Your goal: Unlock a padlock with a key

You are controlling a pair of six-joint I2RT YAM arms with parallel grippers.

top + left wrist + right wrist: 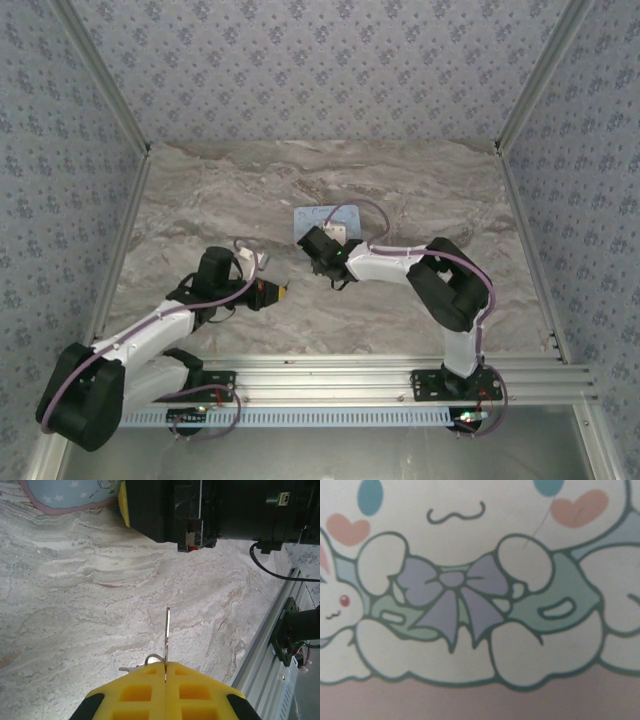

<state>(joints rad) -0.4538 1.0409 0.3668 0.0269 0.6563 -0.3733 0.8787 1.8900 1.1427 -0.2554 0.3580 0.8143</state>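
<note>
Pinching the key (167, 630) between the yellow pads (135, 692) of my left claw (165, 666), I have the jaws fully together on its head. The thin silver blade juts straight out past the fingertips, edge-on, and its wire ring (152, 657) pokes out just beside the seam. Seen from above, this claw (280, 293) hangs over the marble table (200, 190) to the near left of the pale-blue tin (312, 216), apart from it, with the blade aimed roughly toward the tin's near side. I judge the key light, stiff and slick: it will not bend, but it could twist or slide in my pads if the tip meets the keyway off-line, so a firm hold on the head seems right. My right claw (318, 245) sits over the near edge of the tin, its camera so close to the cartoon lid (470, 605) that I cannot tell whether its jaws, now narrow and closing, are around anything. The padlock I cannot pick out; it may lie hidden under that claw at the tin. I expect it to be small, hard, dense and smooth, best taken across the flat sides of its body, leaving keyhole and shackle free.
</note>
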